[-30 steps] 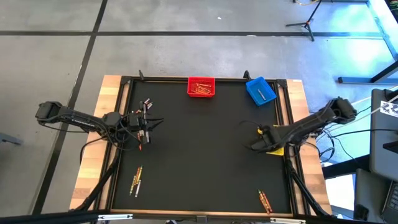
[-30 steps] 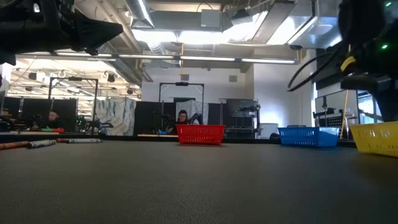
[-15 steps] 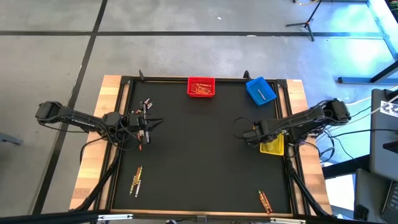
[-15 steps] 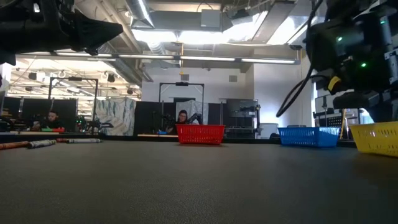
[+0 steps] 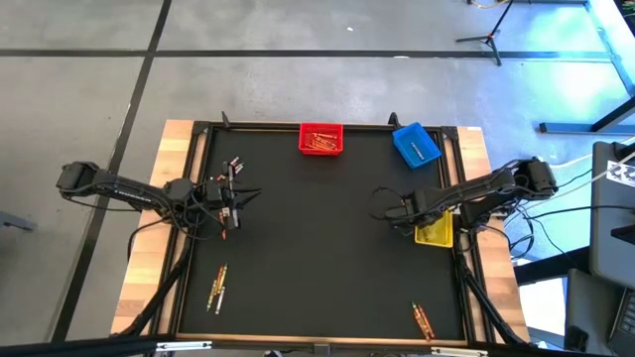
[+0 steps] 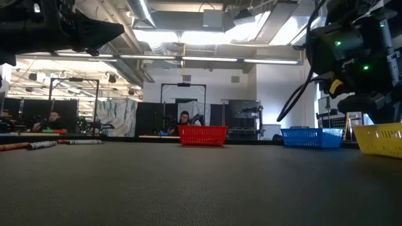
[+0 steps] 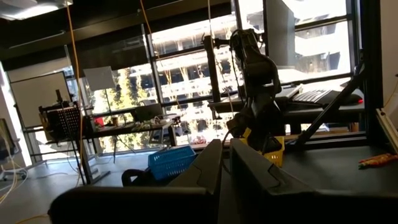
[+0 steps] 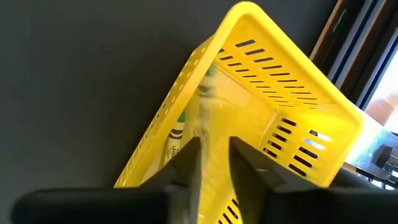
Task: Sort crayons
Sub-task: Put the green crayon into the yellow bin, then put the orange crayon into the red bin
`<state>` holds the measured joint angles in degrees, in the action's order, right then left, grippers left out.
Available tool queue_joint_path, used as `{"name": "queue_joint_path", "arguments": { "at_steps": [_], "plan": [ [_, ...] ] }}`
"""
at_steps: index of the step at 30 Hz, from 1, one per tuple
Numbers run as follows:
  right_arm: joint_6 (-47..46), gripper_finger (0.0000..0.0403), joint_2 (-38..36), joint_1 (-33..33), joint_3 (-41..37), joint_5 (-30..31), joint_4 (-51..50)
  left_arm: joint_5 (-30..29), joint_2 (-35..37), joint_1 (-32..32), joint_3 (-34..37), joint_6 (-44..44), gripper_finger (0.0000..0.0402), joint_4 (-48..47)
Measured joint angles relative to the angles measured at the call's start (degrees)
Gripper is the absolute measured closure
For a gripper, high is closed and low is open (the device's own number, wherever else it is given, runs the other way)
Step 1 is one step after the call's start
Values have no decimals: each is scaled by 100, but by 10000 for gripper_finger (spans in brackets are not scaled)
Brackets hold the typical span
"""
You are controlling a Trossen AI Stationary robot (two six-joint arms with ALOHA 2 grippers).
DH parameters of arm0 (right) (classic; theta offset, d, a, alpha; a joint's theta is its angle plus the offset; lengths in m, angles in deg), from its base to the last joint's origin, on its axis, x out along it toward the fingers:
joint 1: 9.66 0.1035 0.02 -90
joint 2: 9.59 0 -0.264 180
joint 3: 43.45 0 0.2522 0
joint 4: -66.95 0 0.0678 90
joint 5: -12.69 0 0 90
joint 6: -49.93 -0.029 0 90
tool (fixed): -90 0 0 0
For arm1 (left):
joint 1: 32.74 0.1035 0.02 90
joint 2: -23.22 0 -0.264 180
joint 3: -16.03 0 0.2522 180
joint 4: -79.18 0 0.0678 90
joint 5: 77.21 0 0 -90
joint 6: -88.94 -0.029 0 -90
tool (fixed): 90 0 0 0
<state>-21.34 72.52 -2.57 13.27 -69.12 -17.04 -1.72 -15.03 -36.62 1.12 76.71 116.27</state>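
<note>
In the yellow bin (image 8: 292, 106) — a crayon (image 8: 175, 134); red bin (image 5: 320, 138) holds crayons.

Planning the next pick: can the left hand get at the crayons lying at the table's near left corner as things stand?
Probably yes. The left hand hangs over the mat's left side, and the crayons lie loose on open mat on that same side, with no bin or other arm between; whether it can take another crayon is unclear.
</note>
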Motion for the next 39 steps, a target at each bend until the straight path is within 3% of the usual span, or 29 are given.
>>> {"name": "queue_joint_path", "arguments": {
  "at_steps": [4,9,17,22,31,35,39],
  "plan": [
    [106,284,0,7,27,-15,-108,0,0,0,0,0,376,0],
    [79,279,-11,314,479,-74,-625,0,1,0,0,0,376,-1],
    [-496,279,-15,1593,1784,-134,-839,53,-1,-3,0,14,376,-24],
    [-977,279,-20,2762,2268,-157,-211,59,0,-4,0,234,376,-28],
    [-2341,278,347,4498,2098,16,1989,66,1,-4,0,271,376,-23],
    [-2757,278,829,4893,2097,-345,2096,66,2,-4,0,269,376,28],
    [-2928,278,1325,5115,2093,-1149,2126,66,2,-4,0,267,376,31]
  ]
}}
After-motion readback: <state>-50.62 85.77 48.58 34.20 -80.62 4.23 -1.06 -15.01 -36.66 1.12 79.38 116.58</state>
